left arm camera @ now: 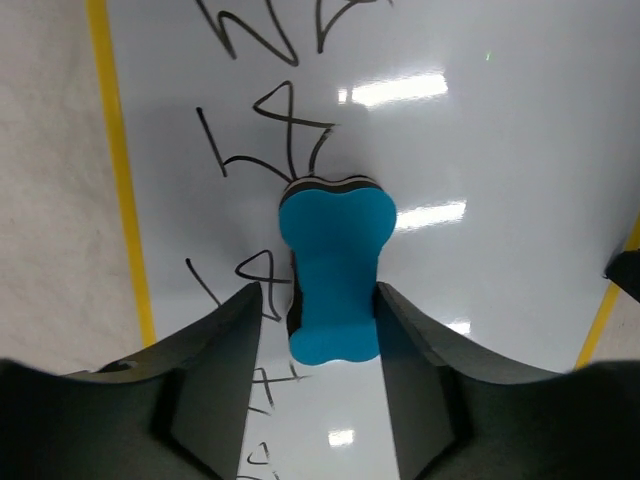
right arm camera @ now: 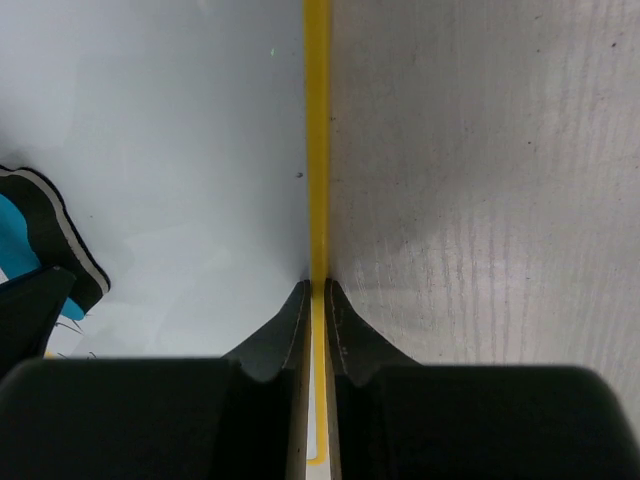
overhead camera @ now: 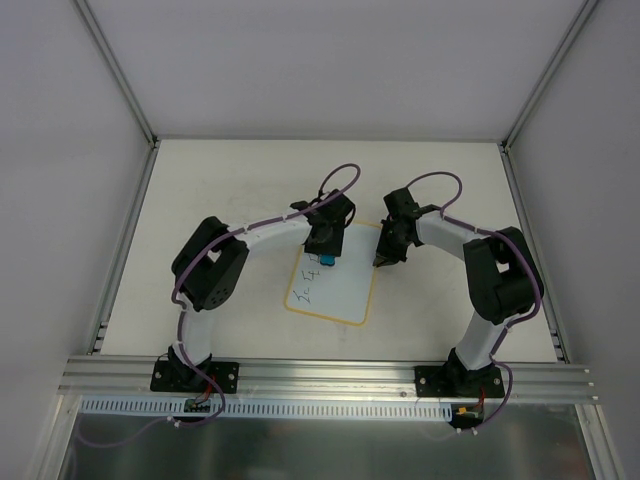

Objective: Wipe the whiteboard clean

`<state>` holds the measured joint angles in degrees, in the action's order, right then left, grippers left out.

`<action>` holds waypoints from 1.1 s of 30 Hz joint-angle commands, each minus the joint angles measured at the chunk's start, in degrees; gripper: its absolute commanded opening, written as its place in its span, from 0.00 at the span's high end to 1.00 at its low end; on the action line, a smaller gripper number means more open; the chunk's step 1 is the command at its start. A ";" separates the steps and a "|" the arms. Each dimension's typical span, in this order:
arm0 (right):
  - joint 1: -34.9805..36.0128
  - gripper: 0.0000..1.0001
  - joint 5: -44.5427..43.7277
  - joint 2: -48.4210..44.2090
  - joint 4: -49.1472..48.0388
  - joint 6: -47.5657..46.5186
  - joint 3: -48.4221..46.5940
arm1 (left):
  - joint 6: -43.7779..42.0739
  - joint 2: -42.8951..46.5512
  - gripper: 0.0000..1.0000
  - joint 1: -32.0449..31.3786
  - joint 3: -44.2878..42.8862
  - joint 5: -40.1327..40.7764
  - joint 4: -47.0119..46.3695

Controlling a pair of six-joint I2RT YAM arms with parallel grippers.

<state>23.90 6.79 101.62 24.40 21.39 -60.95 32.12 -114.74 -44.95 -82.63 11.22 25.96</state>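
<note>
The whiteboard [overhead camera: 340, 292], white with a yellow border, lies flat on the table between the arms. Dark scribbles [overhead camera: 311, 281] run down its left side and fill the upper left of the left wrist view [left arm camera: 262, 132]. My left gripper [overhead camera: 326, 254] is open around the blue eraser [left arm camera: 336, 268], whose dark felt side rests on the board [left arm camera: 500, 200] near the scribbles. My right gripper [overhead camera: 386, 260] is shut, its tips [right arm camera: 317, 284] on the board's yellow right border [right arm camera: 317, 120]. The eraser also shows at the left edge of the right wrist view [right arm camera: 20, 245].
The off-white tabletop [overhead camera: 220, 190] surrounds the board and shows right of the border in the right wrist view [right arm camera: 480, 150]. White walls with metal posts [overhead camera: 115, 70] enclose the table. An aluminium rail [overhead camera: 330, 375] runs along the near edge.
</note>
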 commanded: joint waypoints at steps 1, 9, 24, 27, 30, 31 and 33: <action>0.01 0.91 -2.13 0.77 1.88 -1.61 2.41 | -1.10 5.13 0.49 1.79 1.24 1.61 1.91; 0.09 0.91 -2.04 0.94 1.79 -1.70 2.59 | 2.51 4.53 0.38 1.88 -1.39 -1.47 1.91; 0.09 0.91 -2.04 1.47 1.88 -1.61 2.50 | 0.14 -1.19 0.49 1.18 -3.06 -2.52 1.82; 0.09 0.91 -2.04 1.47 1.88 -1.44 2.59 | 0.05 -1.28 0.56 1.18 -2.62 -2.17 1.91; 0.09 0.91 -2.48 1.82 1.88 -1.26 2.68 | -0.30 -1.45 0.65 1.18 -2.27 -2.17 1.91; 0.09 0.91 -2.48 1.91 1.88 -1.17 2.76 | -0.30 -1.37 0.69 1.18 -1.92 -2.26 1.91; 0.01 0.91 -2.48 2.17 1.88 -1.17 2.85 | -0.57 -1.01 0.78 1.18 -1.40 -2.61 1.91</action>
<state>23.90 6.85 101.32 23.79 21.26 -60.45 32.97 -116.16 -43.20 -84.71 9.21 26.83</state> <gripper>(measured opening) 0.090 0.275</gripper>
